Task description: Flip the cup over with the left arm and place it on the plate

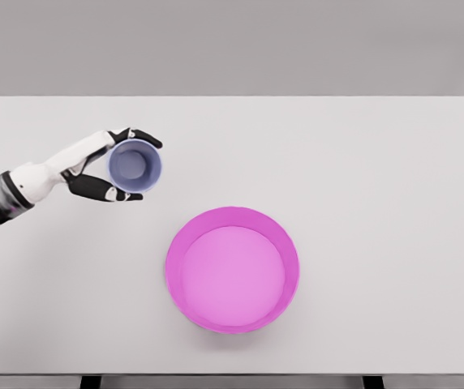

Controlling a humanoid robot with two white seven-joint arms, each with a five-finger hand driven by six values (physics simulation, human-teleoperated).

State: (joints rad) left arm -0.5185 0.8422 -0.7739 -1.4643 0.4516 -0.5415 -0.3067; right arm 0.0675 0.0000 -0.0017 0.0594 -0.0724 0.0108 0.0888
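Fingers (pixel 139 134) grip cup (pixel 135 164) (white table (pixel 378 178), grey wall).

1. My view is bright and evenly lit, with soft light that seems to fall from above; nothing is dim.
2. The white table (pixel 362 178) shows no glare or hot spots.
3. Shadows are faint: a thin soft one hugs the lower rim of the pink plate (pixel 232 268), and a slight one sits beside my left hand (pixel 106 166).
4. The render looks a little soft overall, with fuzzy edges.
5. The table's edges run straight, without visible warping.
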